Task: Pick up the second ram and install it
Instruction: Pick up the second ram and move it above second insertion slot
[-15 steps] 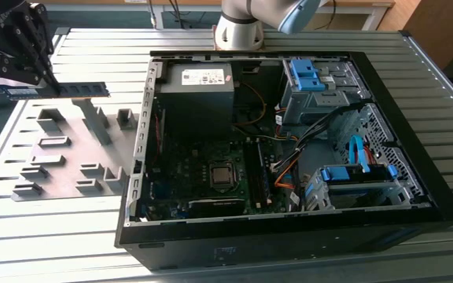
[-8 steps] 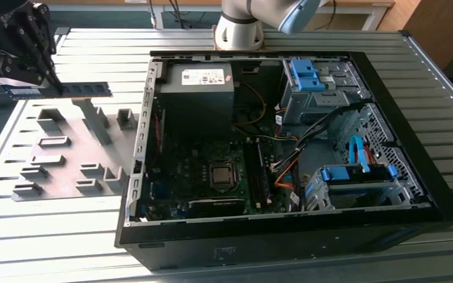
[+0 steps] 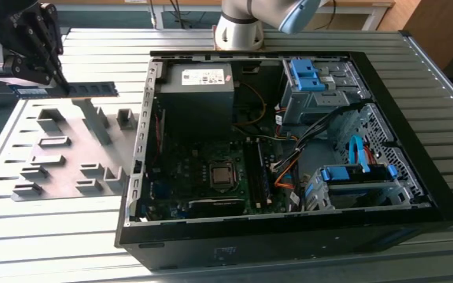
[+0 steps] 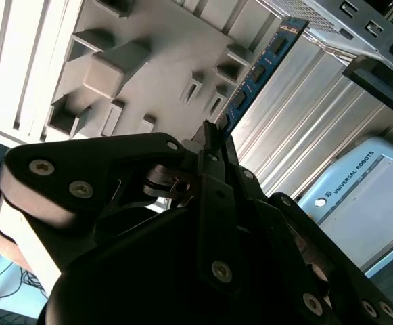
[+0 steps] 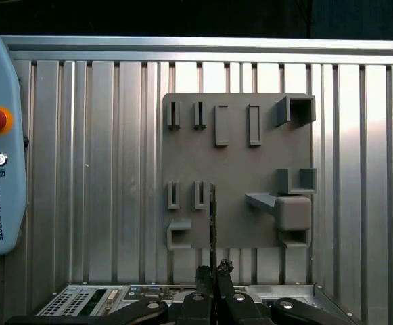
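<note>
In the upper left of the exterior view, the second ram (image 3: 92,89) is clamped near its middle by the jaws of the gripper (image 3: 58,88), above the grey fixture plate (image 3: 73,154). Its long axis is pointed level toward the open computer case (image 3: 289,243) rightward.

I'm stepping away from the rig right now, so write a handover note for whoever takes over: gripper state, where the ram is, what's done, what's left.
Gripper: shut on the second ram, stick held level and on edge.
Where: the ram is lifted above the grey fixture plate, off its blocks, on the exterior view's left of the open computer case.
Done: the pick-up.
Left: the install; the ram is outside the case and not yet in a slot.
</note>
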Robot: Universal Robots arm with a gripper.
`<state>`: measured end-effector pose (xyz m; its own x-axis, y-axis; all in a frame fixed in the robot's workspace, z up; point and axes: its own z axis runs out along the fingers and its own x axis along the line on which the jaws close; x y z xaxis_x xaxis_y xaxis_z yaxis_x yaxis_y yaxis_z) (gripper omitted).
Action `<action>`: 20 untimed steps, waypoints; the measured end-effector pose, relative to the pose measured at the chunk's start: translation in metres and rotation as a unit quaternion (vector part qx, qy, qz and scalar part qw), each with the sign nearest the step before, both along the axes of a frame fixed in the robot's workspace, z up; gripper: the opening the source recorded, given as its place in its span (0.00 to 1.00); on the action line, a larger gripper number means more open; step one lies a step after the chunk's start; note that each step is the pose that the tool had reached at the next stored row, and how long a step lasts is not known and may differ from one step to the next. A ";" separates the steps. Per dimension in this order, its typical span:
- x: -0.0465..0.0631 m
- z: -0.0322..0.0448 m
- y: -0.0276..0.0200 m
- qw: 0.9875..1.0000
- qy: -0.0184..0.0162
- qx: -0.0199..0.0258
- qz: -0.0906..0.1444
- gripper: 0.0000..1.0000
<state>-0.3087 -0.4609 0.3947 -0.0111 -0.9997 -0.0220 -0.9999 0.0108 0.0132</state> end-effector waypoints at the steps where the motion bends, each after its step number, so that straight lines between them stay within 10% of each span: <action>1: 0.000 -0.0001 0.0000 1.000 0.000 0.000 0.000 0.14; 20: 0.009 0.0000 0.0000 1.000 0.000 0.000 0.000 0.14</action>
